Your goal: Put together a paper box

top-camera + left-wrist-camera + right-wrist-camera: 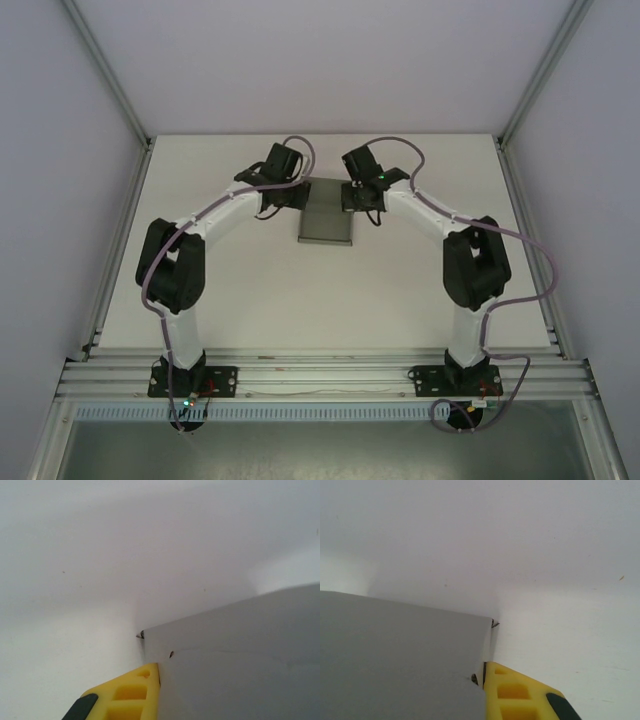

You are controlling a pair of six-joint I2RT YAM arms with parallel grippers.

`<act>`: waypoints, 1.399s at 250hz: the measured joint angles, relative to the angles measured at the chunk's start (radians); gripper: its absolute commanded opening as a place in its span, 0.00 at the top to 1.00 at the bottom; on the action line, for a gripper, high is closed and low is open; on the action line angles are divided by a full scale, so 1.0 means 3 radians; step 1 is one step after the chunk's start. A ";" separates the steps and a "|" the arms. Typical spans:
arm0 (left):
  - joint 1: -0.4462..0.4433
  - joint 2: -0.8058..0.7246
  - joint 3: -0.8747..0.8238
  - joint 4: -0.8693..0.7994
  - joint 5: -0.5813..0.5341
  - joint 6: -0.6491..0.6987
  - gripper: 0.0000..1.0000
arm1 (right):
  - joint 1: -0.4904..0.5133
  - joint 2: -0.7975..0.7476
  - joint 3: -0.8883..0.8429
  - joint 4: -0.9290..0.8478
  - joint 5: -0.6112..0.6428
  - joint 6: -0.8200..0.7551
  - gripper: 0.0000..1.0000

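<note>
The grey paper box (325, 218) lies at 12 o'clock on the table (250, 290), left gripper (296, 190) at its 10, right gripper (354, 196) at its 2; whether they pinch its far corners I cannot tell. Likely light, floppy card: grip beside creases.

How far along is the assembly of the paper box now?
Done: the grey paper box lies on the table, looking narrow and folded rather than a spread sheet, though that is uncertain. In hand: the left gripper and the right gripper sit at its far corners, with a yellow finger against the card edge. Left: probably the far end flap and closing; no finished box shows yet.
</note>
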 measured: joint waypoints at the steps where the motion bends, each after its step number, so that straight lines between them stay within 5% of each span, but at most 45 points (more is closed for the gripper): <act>1: 0.0000 0.0000 0.0000 0.0006 -0.0005 -0.0013 1.00 | 0.0003 0.0000 0.0000 0.0004 0.0001 0.0011 0.96; 107: -0.0111 0.0000 -0.0334 0.0537 -0.0224 -0.0679 1.00 | 0.0117 0.0019 -0.0209 0.0389 0.0387 0.0885 0.95; 221: -0.0228 -0.0090 -0.1007 0.1434 -0.0430 -0.0974 1.00 | 0.0291 -0.0039 -0.0785 0.1049 0.0809 0.1001 0.96; 275: -0.0247 -0.0278 -0.1394 0.1737 -0.0331 -0.1024 0.78 | 0.0432 -0.0153 -0.1170 0.1530 0.1083 0.0779 0.97; 350: -0.0291 -0.0593 -0.1601 0.1450 -0.0207 -0.1074 0.24 | 0.0760 -0.0303 -0.1714 0.2176 0.1549 0.0373 0.98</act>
